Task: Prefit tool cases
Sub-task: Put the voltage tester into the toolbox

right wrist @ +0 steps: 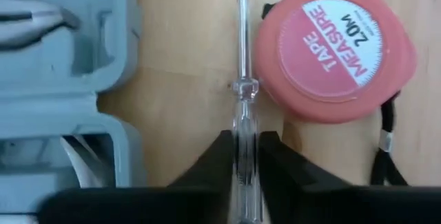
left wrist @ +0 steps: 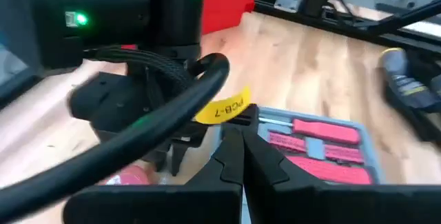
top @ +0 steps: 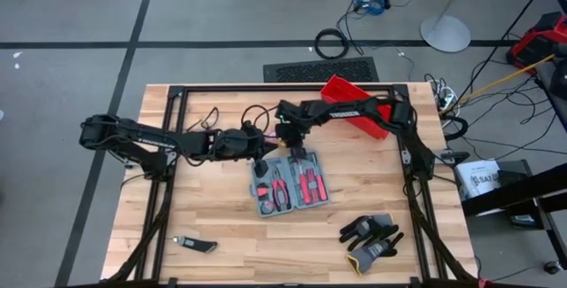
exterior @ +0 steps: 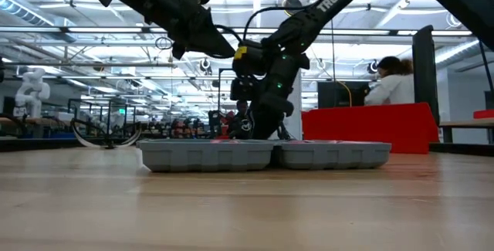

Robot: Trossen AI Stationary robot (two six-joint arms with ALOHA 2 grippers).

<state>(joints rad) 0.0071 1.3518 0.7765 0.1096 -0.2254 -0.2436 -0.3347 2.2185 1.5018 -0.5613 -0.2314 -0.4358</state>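
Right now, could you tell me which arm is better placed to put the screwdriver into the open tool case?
Right. The right gripper is already closed on the screwdriver, beside the tool case. The left gripper is shut and empty.

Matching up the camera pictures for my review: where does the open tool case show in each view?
High view: tool case at table centre, lying open.
Low view: across the middle, seen edge-on.
Left wrist view: grey tray with red tools, beyond the claw.
Right wrist view: grey edge beside the tape measure.
Shared landmark: the red bin.
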